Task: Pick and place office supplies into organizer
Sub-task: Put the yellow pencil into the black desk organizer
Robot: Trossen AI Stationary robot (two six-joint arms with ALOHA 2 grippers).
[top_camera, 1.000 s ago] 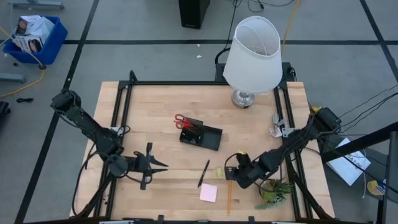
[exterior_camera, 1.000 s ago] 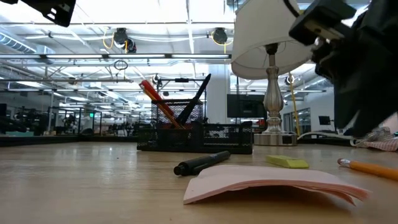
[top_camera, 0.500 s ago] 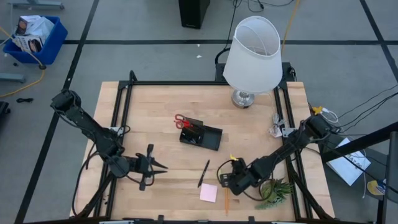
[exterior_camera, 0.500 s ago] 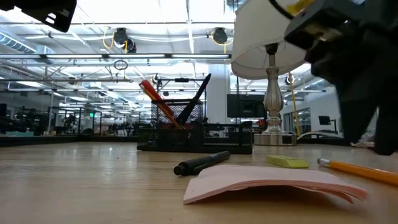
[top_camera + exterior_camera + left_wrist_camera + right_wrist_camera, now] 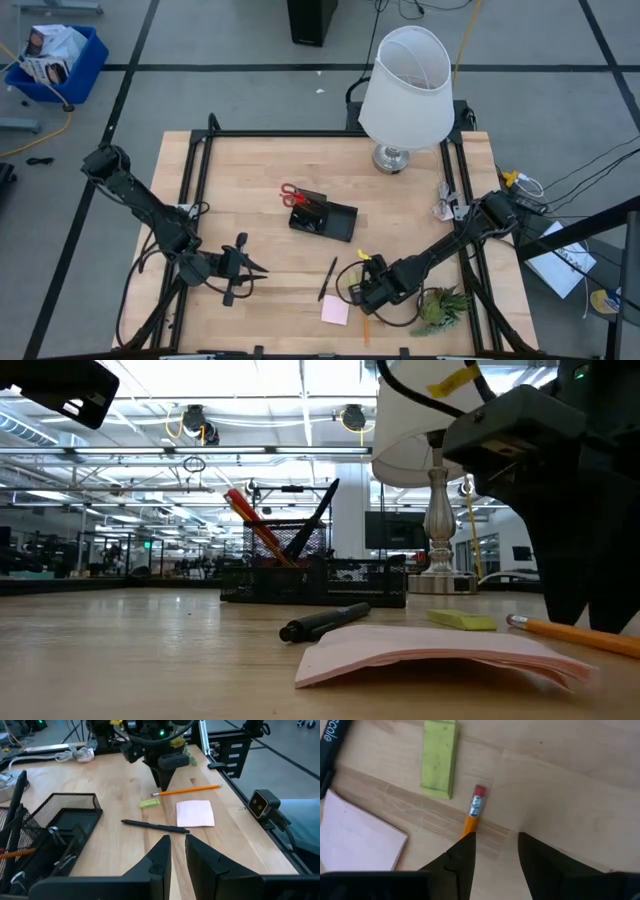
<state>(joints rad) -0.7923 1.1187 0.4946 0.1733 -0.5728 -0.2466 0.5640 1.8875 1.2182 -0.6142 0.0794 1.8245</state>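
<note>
1. One item is within reach of the right gripper [image 5: 494, 851]: the orange pencil [image 5: 187, 790], lying flat on the wooden table [image 5: 250, 170] near the front edge, just beside the pink sticky-note pad [image 5: 336, 311] and near the yellow-green eraser [image 5: 439, 759].
2. Right gripper state: its fingers are parted with nothing between them. In the right wrist view one finger [image 5: 460, 856] covers the pencil's shaft just behind the red eraser tip, so the pencil lies under that finger rather than centred in the gap.
3. Handling, as a judgement: the pencil looks light, stiff and thin, with a smooth painted surface. It would roll or skid if nudged sideways, and it sits so low that the fingertips must nearly touch the wood.
4. Where to take hold: across the shaft, a little back from the metal ferrule, with the fingers straddling it squarely. A small sideways shift seems needed first.
5. Left gripper [image 5: 178, 851] waits high over the table's left front area, nearly closed with only a narrow slit between its fingers and holding nothing.
6. Destination: the black organizer [image 5: 324, 215] stands mid-table, well apart from the pencil, with red-handled scissors [image 5: 292, 195] already upright in its taller section. A black pen [image 5: 327, 279] also remains loose beside the pad.
</note>
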